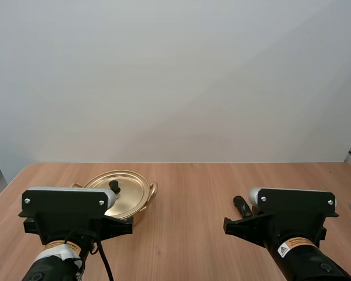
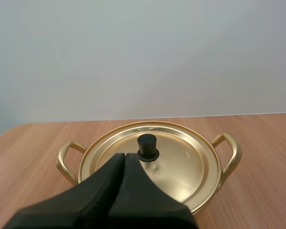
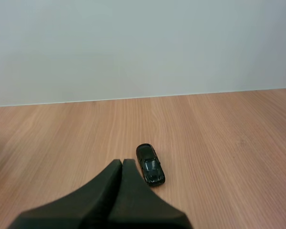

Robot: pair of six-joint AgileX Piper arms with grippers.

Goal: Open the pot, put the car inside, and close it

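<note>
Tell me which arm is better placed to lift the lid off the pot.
Left. The left gripper, shut, sits just short of the knob on the lid of the pot. The right gripper, also shut, is beside the car instead.

gold pot with black knob; black car; light wood-grain table.

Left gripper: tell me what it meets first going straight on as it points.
Probably the black knob on the lid, just ahead of the shut left gripper. The knob sits slightly off line, so the gripper may touch the lid beside it first. Depth unclear.
</note>
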